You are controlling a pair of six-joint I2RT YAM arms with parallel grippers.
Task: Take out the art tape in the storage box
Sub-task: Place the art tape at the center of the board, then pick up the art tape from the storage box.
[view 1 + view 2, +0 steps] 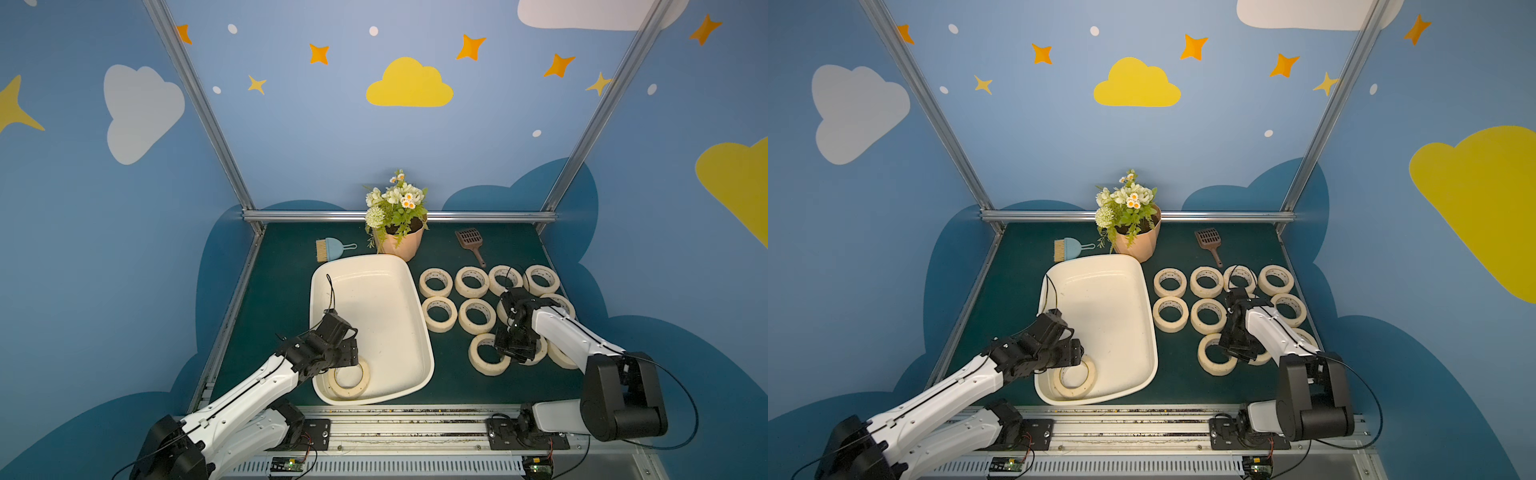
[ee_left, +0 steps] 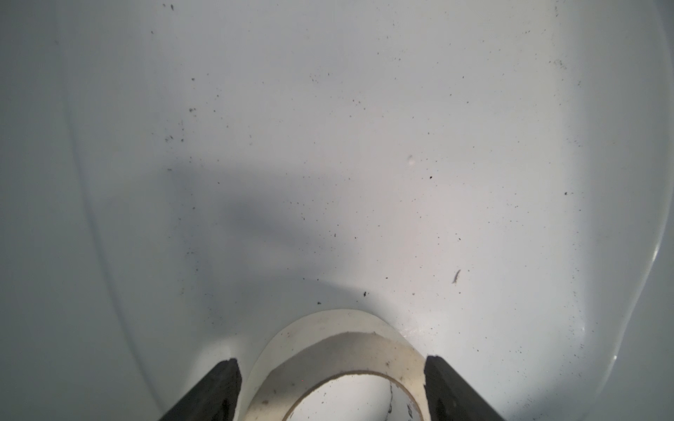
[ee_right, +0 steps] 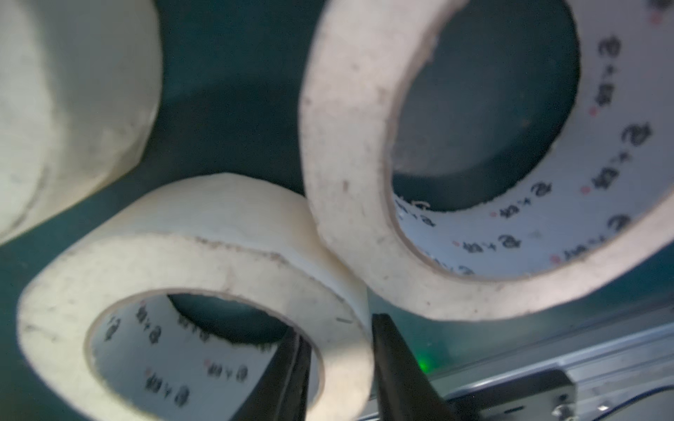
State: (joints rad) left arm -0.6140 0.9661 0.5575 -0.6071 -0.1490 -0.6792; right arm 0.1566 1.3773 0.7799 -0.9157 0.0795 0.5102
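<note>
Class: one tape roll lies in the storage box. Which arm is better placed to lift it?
Left. The left gripper is inside the storage box, jaws either side of the roll. The right gripper is outside, among rolls on the table.

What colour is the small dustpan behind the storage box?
The dustpan is light blue; clearest in a top view.

Green table (image 1: 270,311) bears storage box (image 1: 374,259), tape rolls (image 1: 435,293), pot (image 1: 401,245).

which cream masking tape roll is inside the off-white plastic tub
The roll lying flat inside the tub, between the jaws of the left gripper; the others sit outside on the green mat.
</note>
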